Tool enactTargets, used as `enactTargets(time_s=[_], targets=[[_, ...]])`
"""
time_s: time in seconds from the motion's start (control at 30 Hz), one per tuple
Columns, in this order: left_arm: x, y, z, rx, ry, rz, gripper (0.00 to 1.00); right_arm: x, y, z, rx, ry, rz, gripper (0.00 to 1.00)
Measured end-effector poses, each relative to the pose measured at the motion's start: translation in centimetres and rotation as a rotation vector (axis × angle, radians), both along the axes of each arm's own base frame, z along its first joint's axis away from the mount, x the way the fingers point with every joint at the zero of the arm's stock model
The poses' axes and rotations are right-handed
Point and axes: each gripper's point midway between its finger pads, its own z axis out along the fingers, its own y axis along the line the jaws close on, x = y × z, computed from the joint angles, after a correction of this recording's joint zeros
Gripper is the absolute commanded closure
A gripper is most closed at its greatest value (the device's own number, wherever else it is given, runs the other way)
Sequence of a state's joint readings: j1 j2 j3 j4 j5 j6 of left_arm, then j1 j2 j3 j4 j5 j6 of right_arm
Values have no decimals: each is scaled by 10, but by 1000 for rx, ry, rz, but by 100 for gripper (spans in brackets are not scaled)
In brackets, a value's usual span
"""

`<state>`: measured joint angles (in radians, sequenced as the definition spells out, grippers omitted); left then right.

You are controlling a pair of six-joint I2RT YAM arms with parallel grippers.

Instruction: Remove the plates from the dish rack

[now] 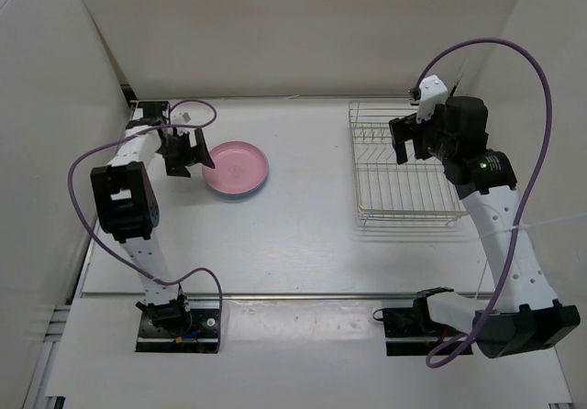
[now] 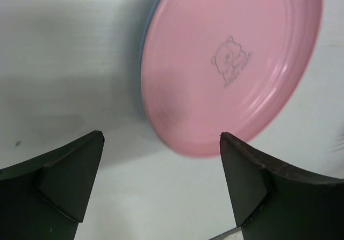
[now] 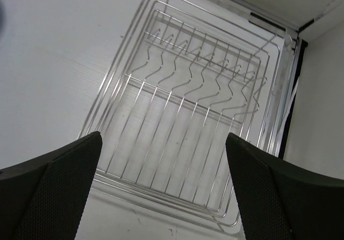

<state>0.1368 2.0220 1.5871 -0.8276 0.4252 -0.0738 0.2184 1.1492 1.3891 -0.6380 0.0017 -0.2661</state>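
The pink plate [image 1: 236, 167] lies flat on the table at the back left, stacked on the light blue plate, of which only a thin edge [image 1: 240, 193] shows. In the left wrist view the pink plate [image 2: 231, 62] fills the upper right, with a blue sliver [image 2: 145, 46] at its left rim. My left gripper [image 1: 194, 152] is open and empty, just left of the plates. The dish rack [image 1: 404, 166] stands at the back right with no plates in it; it also shows in the right wrist view [image 3: 188, 116]. My right gripper [image 1: 410, 138] is open and empty above the rack.
White walls enclose the table at the back and both sides. A purple cable loops over each arm. The right wall corner [image 3: 317, 89] is close behind the rack.
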Motion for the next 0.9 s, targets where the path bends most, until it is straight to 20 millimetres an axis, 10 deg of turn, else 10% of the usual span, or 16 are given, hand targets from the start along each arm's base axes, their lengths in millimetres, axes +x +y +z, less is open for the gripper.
enactTargets(time_s=[0.43, 0.7, 0.9], targets=[[-82, 90, 160, 290, -348, 151, 0, 5, -133, -43, 51, 134, -510, 1], [-148, 132, 170, 391, -330, 280, 0, -44, -199, -44, 140, 101, -741, 1], [-177, 141, 168, 401, -323, 341, 0, -57, -204, -47, 204, 108, -761, 1]])
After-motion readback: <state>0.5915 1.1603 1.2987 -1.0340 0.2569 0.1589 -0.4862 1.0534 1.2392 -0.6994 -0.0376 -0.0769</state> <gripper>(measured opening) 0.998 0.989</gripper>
